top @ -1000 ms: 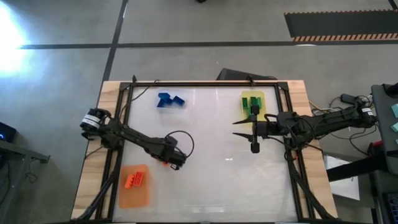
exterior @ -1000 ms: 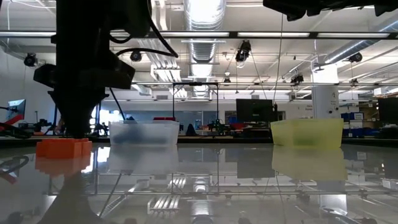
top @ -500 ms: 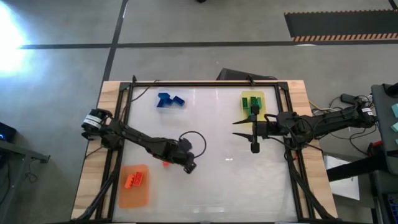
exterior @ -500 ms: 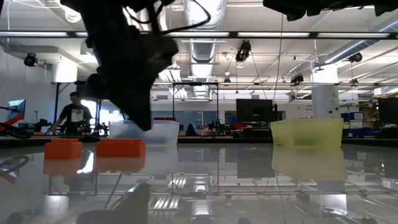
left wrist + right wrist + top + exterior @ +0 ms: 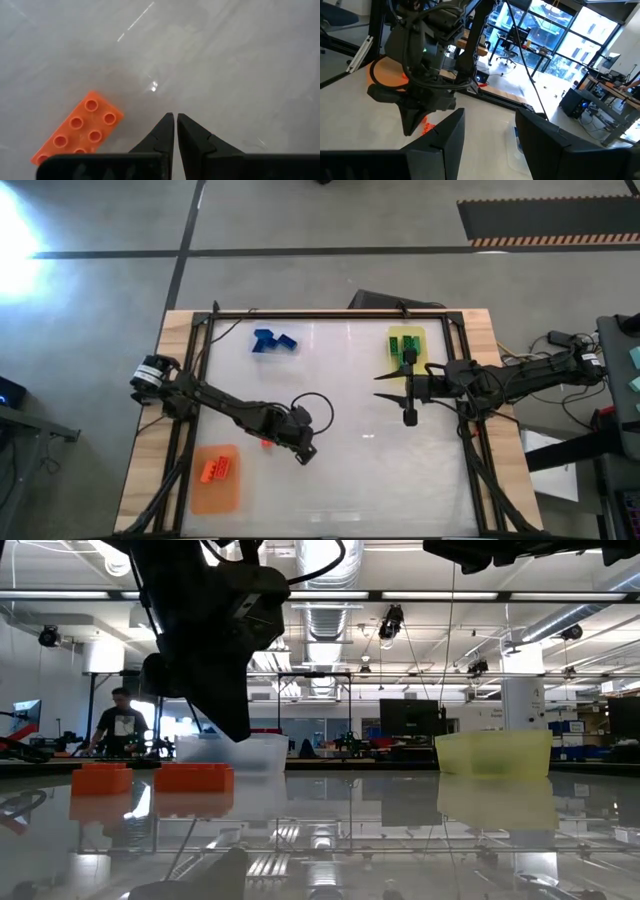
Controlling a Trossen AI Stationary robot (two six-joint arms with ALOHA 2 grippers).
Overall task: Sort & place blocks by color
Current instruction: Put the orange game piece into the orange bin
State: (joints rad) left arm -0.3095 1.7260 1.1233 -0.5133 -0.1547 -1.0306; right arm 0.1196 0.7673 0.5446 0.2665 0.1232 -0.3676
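My left gripper [image 5: 303, 451] hangs shut just above the table's middle, fingertips [image 5: 175, 118] pointing down. A loose orange block [image 5: 77, 131] lies flat on the table beside them on the left-edge side [image 5: 266, 443], untouched. More orange blocks [image 5: 217, 468] sit on the orange mat [image 5: 216, 492]. Blue blocks [image 5: 273, 341] lie at the far left, and green blocks [image 5: 405, 351] on the yellow mat [image 5: 407, 334]. My right gripper [image 5: 392, 385] waits open above the table near the green blocks, its fingers [image 5: 442, 135] partly spread.
In the low view, two orange blocks [image 5: 100, 778] [image 5: 193, 777] stand on the glossy tabletop, with a clear container [image 5: 235, 753] and a yellow one [image 5: 493, 752] farther back. A dark frame [image 5: 200, 330] borders the table. People work in the room behind.
My left gripper has moved toward the table's right and slightly near edge, off the loose orange block, which it covered a second ago. The block now lies uncovered on the table. In the last half second the gripper has risen slightly.
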